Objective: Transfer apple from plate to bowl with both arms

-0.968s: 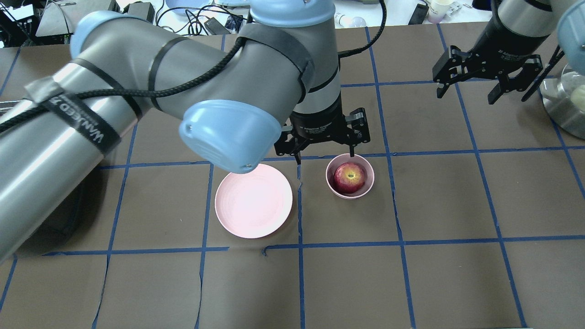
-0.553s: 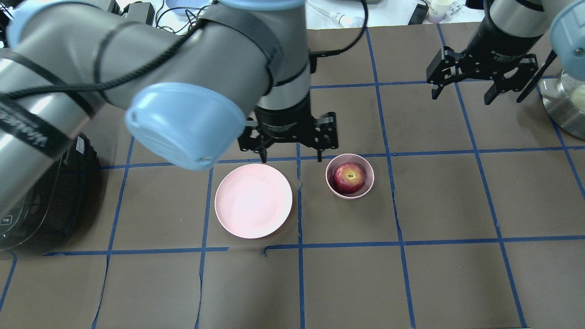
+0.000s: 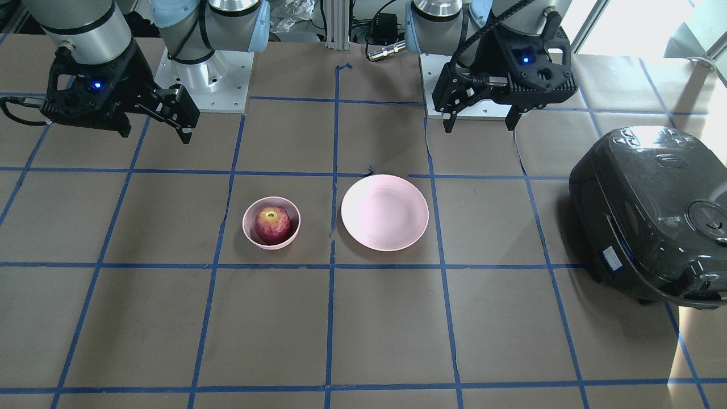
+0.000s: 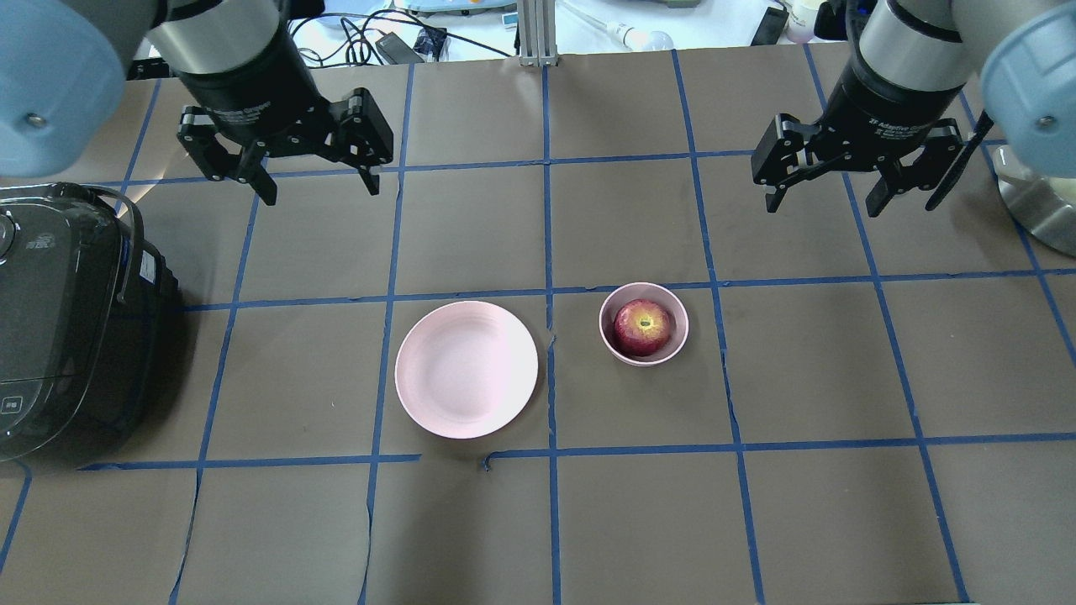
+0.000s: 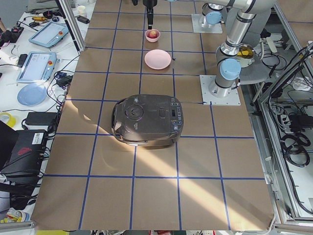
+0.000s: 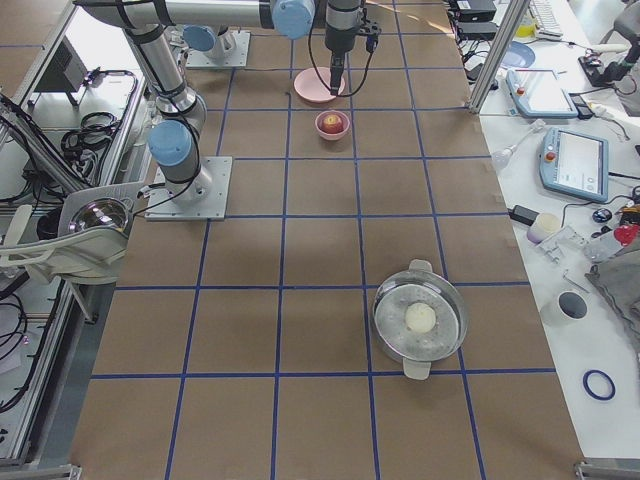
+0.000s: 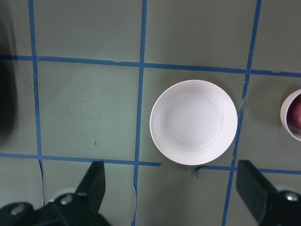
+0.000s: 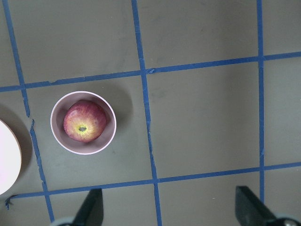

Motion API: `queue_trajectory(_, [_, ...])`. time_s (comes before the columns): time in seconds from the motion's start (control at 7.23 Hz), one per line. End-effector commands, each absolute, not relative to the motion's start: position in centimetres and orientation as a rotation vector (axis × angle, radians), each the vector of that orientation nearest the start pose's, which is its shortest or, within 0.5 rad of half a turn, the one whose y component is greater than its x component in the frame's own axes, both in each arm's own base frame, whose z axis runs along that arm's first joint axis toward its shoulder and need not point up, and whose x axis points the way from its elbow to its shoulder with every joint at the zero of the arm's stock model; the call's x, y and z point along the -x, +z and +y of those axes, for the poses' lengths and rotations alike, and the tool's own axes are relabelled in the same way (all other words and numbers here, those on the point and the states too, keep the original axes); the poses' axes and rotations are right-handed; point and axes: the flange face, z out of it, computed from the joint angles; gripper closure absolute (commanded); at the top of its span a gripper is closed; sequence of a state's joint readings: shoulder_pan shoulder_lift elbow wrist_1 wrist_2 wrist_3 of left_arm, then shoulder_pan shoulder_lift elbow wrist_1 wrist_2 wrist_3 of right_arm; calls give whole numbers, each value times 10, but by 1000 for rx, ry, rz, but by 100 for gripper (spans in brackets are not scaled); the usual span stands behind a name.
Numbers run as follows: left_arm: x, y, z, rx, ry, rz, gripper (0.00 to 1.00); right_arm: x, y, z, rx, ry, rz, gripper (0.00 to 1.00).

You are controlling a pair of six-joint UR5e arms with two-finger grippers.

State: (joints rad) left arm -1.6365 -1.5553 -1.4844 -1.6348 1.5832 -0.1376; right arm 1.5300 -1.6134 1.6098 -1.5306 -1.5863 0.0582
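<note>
Red apple sits in the pink bowl beside the bare plate; left pincer and right pincer hang wide open, empty, best kept high, clear of the bowl

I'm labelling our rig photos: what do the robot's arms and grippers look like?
Both arms are grey and silver metal with light-blue joint caps. The left gripper and right gripper are black, each with two fingers, white lettering on its collar and a small blue light. Black cables trail at the wrists.
</note>
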Motion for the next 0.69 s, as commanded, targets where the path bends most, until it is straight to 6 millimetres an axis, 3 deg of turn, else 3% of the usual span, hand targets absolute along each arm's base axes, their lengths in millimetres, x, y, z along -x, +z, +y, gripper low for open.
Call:
queue_trajectory(0.0, [162,522,-472,78,-114,3133,2,-109,492,-466,-135,66,3198,0])
queue_trajectory(0.55, [163,524,-467,75,-121,3134,0,-115,496,-464,-133,51,3146,0])
